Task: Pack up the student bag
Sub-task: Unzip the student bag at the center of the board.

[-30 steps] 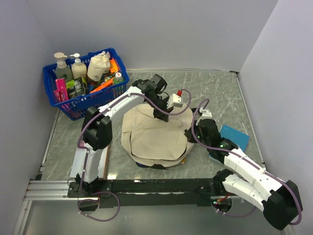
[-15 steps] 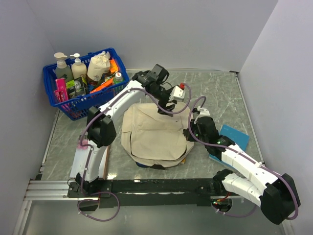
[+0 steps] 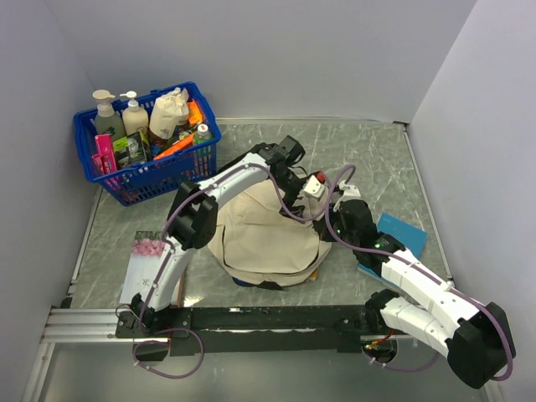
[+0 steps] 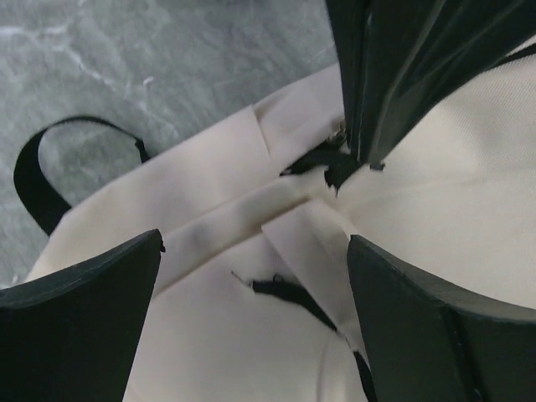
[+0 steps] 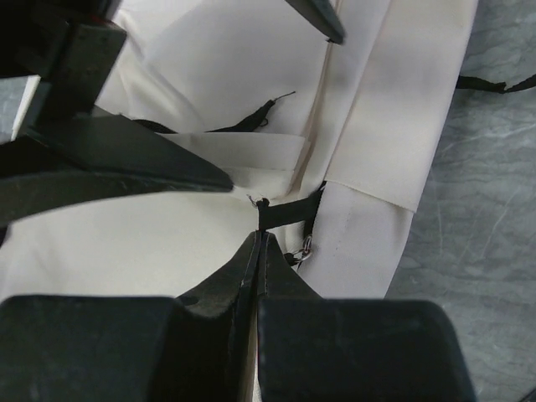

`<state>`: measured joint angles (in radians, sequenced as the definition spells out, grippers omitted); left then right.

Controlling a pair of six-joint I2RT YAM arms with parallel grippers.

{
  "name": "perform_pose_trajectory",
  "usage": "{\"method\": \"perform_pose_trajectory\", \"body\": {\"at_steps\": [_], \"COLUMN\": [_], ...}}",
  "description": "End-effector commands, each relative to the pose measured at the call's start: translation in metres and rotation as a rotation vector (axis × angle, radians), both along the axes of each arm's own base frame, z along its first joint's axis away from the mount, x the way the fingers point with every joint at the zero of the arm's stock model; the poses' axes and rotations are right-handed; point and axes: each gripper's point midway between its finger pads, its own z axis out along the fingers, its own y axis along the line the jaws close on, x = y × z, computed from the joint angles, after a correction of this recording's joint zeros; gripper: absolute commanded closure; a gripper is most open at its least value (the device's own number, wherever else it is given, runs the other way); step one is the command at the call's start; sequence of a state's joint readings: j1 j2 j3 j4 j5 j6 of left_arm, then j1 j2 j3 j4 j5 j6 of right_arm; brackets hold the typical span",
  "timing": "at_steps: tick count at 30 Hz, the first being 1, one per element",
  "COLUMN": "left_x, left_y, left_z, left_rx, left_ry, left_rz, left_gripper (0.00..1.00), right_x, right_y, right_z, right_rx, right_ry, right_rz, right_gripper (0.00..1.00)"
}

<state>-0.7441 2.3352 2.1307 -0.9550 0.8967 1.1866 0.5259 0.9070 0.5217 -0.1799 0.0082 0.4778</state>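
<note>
1. The student bag (image 3: 264, 239) lies flat mid-counter (image 3: 377, 159), between the two arms.
2. The left claw (image 4: 255, 310) hangs just above the bag's cream fabric, fingers spread wide, gripping nothing.
3. The right claw (image 5: 260, 239) is pinched tight on a black fabric tab (image 5: 285, 211) at the bag's edge.

Left hand (image 4: 255, 243) agape, right hand (image 5: 261, 241) pinched tight.

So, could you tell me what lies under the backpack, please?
A dark blue edge peeks out under the backpack at its near rim, and a yellowish corner at its right. Fabric covers the rest, so I cannot tell what they are.
</note>
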Motion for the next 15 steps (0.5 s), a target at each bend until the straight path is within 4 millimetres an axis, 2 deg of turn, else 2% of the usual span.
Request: {"method": "perform_pose_trajectory", "body": {"at_steps": [1, 5, 7, 10, 14, 15], "left_x": [-0.011, -0.012, -0.015, -0.019, -0.012, -0.011], "left_y": [-0.023, -0.031, -0.032, -0.031, -0.042, -0.042], "left_z": [0.014, 0.009, -0.003, -0.017, -0.015, -0.019], "left_rx": [-0.102, -0.104, -0.086, -0.055, -0.094, -0.095], "left_ry": [-0.024, -0.012, -0.014, 0.015, 0.003, 0.008], "left_rz": [-0.094, -0.100, -0.109, -0.109, -0.083, -0.075], "left_gripper": [0.04, 0.03, 0.01, 0.12, 0.25, 0.37], "right_x": [0.005, 0.004, 0.003, 0.002, 0.002, 0.000], "right_y": [0.010, 0.013, 0.014, 0.016, 0.019, 0.020], "right_z": [0.018, 0.018, 0.019, 0.023, 0.025, 0.024], "right_rx": [0.056, 0.068, 0.073, 0.085, 0.098, 0.103], "right_ry": [-0.060, -0.057, -0.063, -0.077, -0.073, -0.067], "right_rz": [0.035, 0.054, 0.059, 0.072, 0.082, 0.086], "right_gripper": [1.00, 1.00, 1.00, 1.00, 1.00, 1.00]}}
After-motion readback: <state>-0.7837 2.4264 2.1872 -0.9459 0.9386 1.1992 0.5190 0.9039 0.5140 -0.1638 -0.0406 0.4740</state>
